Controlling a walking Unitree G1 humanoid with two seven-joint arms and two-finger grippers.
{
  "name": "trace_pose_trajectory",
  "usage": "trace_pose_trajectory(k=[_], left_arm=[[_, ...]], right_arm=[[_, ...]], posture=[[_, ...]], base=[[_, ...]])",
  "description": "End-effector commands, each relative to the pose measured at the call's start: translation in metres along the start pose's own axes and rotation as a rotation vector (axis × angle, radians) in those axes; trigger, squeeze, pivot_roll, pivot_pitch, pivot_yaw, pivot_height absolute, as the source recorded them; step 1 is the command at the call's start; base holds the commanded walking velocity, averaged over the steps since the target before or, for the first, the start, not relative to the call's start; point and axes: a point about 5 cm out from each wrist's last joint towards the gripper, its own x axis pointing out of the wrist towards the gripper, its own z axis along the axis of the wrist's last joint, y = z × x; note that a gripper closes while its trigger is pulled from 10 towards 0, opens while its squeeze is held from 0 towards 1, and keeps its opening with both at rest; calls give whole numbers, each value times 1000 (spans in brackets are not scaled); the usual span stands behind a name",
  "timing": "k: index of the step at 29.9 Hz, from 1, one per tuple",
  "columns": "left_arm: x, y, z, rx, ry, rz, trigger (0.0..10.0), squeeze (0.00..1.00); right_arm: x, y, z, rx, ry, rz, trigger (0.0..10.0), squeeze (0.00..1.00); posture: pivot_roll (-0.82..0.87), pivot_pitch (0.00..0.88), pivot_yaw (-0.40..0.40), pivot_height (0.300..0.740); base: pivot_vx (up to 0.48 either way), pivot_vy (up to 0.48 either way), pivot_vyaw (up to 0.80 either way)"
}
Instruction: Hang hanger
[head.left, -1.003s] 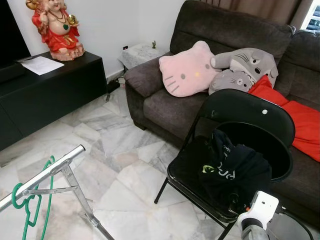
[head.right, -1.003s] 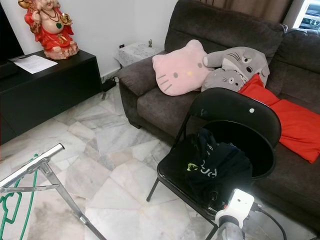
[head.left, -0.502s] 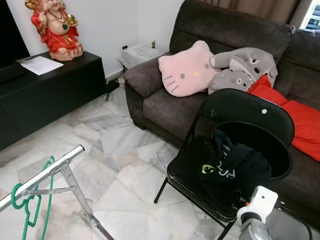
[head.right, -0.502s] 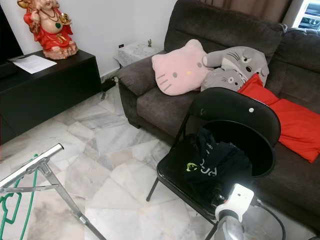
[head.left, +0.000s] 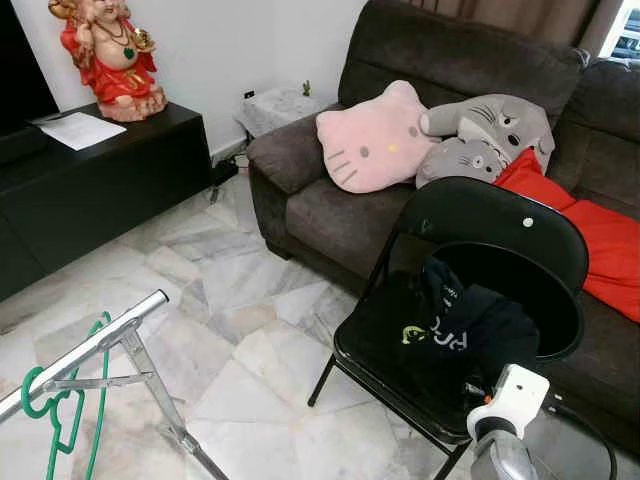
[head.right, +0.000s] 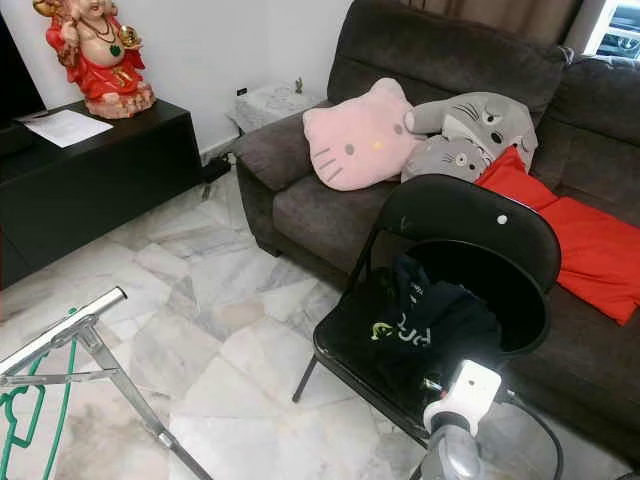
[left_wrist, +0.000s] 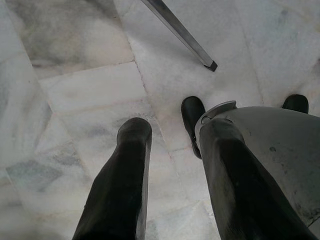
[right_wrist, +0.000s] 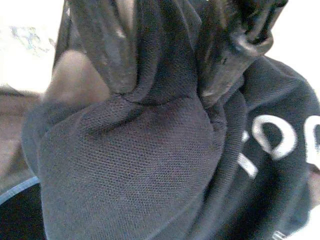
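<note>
A: What is held by the right gripper (right_wrist: 165, 65)?

B: A fold of the black shirt (head.left: 455, 340) is pinched between its two fingers (right_wrist: 102, 50); the cloth is bunched up around them. White lettering is seen on the shirt just beside the pinch. From the head camera, the white wrist of the right arm (head.left: 508, 400) is seen at the near edge of the shirt.

A: And what lies under the shirt?

B: A black folding chair (head.left: 500, 235), on whose seat the shirt is piled. Beyond the gripper, a dark sofa (head.left: 440, 60) is seen with a pink cat cushion (head.left: 375, 140), a grey cushion (head.left: 485, 130) and a red cloth (head.left: 590, 240).

A: Where is the hanger?

B: The green hanger (head.left: 62, 405) is hooked on the metal rack (head.left: 95, 345), well apart from the right gripper, far to its left.

A: The left gripper (left_wrist: 172, 137)?

B: It is pointed down at the marble floor (left_wrist: 90, 85), fingers spread, nothing between them. A rack leg (left_wrist: 180, 32) is seen just beyond its tips.
</note>
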Motion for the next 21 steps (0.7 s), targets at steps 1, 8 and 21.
trace_pose_trajectory(k=[1,8,21], left_arm=[[-1,0,-5,13,29,-5,10000,0],[-1,-1,-5,10,27,-6,10000,0],[0,-1,-4,5,24,-4,10000,0]], right_arm=[[1,1,7,-9,-38,12,0,0],[5,11,31,-8,-134,48,0,0],[15,37,155,42,-501,142,0,0]], posture=[[-5,48,-32,740],[-6,46,-33,740],[-13,44,-33,740]], base=[[0,0,0],[0,0,0],[0,0,0]])
